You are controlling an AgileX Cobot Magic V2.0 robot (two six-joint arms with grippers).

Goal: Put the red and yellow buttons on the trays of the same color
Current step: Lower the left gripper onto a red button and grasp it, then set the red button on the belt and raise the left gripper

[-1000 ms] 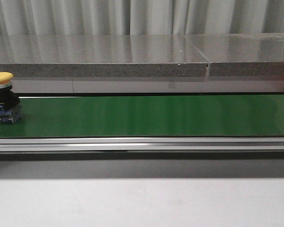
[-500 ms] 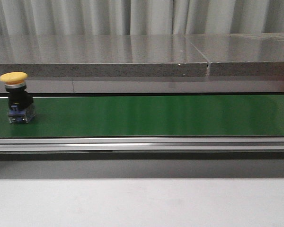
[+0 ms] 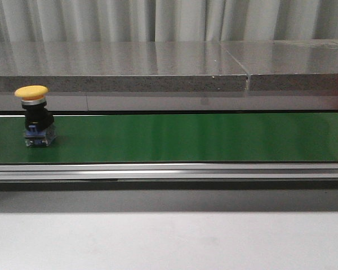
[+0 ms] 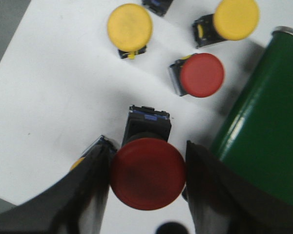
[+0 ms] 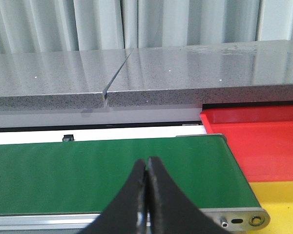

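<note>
A yellow mushroom-cap push button [image 3: 35, 115] stands upright at the left of the frame on the green conveyor belt [image 3: 186, 138]. In the left wrist view, the left gripper [image 4: 147, 175] has its fingers clamped on a red mushroom-cap button [image 4: 147, 171] over a white tabletop [image 4: 53, 97]. The right gripper [image 5: 146, 168] hangs with its fingers pressed together, empty, above the belt; a red tray [image 5: 263, 139] and a yellow tray [image 5: 281, 204] lie at the right of that frame.

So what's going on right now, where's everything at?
Left end effector straddling a red mushroom-cap button, grip unconfirmed. Right end effector shut, empty, over green conveyor belt. Yellow mushroom-cap button upright on belt, far left. Belt ahead clear.
</note>
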